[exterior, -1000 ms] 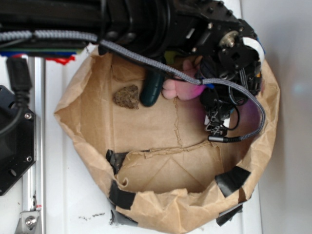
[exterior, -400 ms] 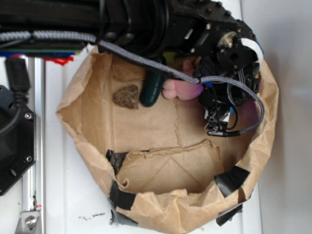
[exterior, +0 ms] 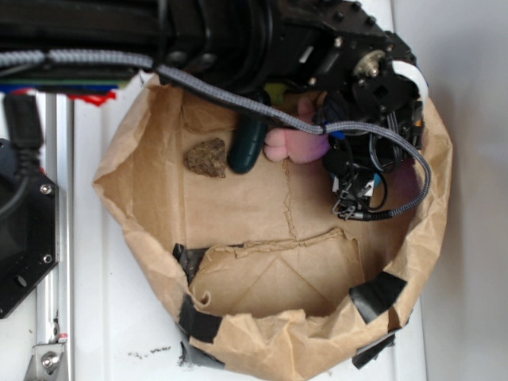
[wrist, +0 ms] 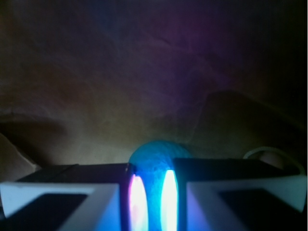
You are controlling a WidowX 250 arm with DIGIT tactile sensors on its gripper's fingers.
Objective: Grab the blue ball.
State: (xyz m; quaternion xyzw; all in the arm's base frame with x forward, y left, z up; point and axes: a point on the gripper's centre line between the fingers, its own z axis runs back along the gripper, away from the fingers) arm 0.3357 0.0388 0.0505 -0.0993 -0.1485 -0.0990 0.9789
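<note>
Because the robot wants the blue ball (wrist: 155, 159) at the bottom middle of the wrist picture, its gripper (wrist: 153, 195) squeezes nearly shut on the ball inside the paper bag (exterior: 238, 214).

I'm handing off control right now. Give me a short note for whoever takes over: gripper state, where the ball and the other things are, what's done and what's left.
Gripper: down inside the paper bag, at its right side, fingers on either side of the blue ball; the wrist view shows the ball between them, but contact is not certain.
Blue ball: hidden by the arm in the exterior view.
Others in the bag: pink plush toy, dark green toy, brown lump, all to the gripper's left.
Done: gripper lined up on the ball.
Left: confirm the grip, then lift out.
</note>
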